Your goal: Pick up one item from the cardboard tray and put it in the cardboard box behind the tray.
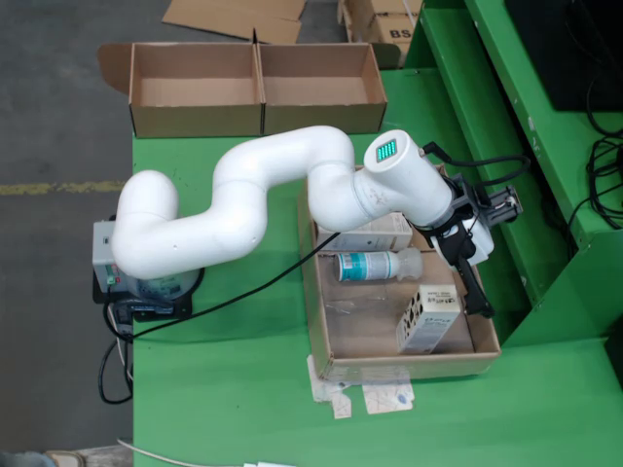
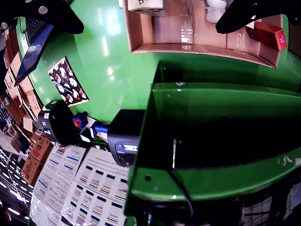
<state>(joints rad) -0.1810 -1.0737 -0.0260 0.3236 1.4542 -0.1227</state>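
Overhead view showed the gripper [image 1: 477,282] well above the cardboard tray's [image 1: 321,321] right edge, reaching stage; jaws' state unreadable. Next, it needed centering over the white carton [image 1: 428,316], beside the bottle [image 1: 375,266].

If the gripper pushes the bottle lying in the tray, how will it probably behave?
The bottle lies on its side in the cardboard tray, so it will probably roll. It looks like smooth plastic, perhaps slippery. The cartons beside it may stop it.
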